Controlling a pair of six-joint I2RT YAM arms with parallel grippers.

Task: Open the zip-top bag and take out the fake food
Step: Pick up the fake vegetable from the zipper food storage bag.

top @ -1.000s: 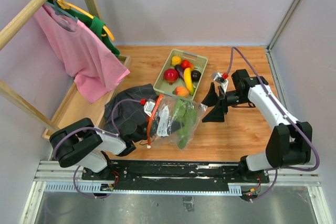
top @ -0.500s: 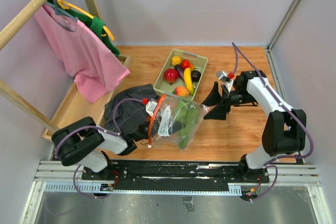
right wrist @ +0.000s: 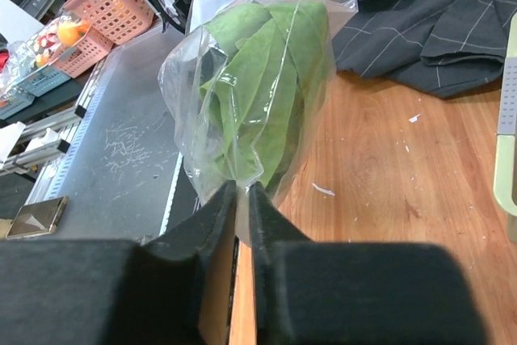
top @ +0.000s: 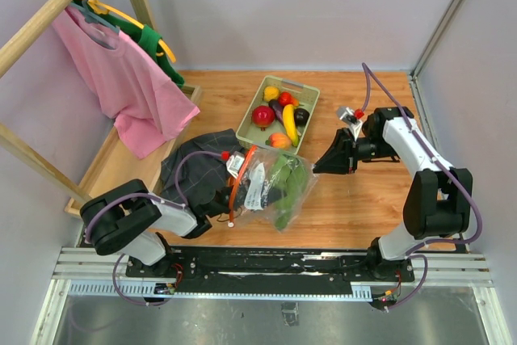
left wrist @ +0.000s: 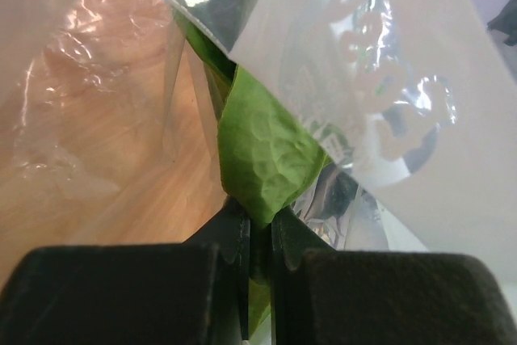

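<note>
The clear zip-top bag (top: pixel 266 169) is held up above the wooden table, its orange-red zip strip (top: pixel 234 187) facing the left arm. Inside it is a long green leafy piece of fake food (top: pixel 283 187). My left gripper (left wrist: pixel 258 220) reaches into the bag's mouth and is shut on the tip of that leafy piece (left wrist: pixel 262 159). My right gripper (top: pixel 317 167) is at the bag's far end, and its jaws (right wrist: pixel 242 191) are pinched shut on the clear plastic (right wrist: pixel 182 78). More fake food lies in the tray: a red round one (top: pixel 263 115) and a yellow banana (top: pixel 288 121).
The pale green tray (top: pixel 313 101) stands behind the bag. A dark checked cloth (top: pixel 194 169) lies left of the bag, under the left arm. A pink shirt (top: pixel 121 78) hangs from a wooden rack at the far left. Walls close in the right side.
My right gripper has gone from wide open to shut, closing on the bag's far end. The left gripper and the leafy piece have stayed put.
</note>
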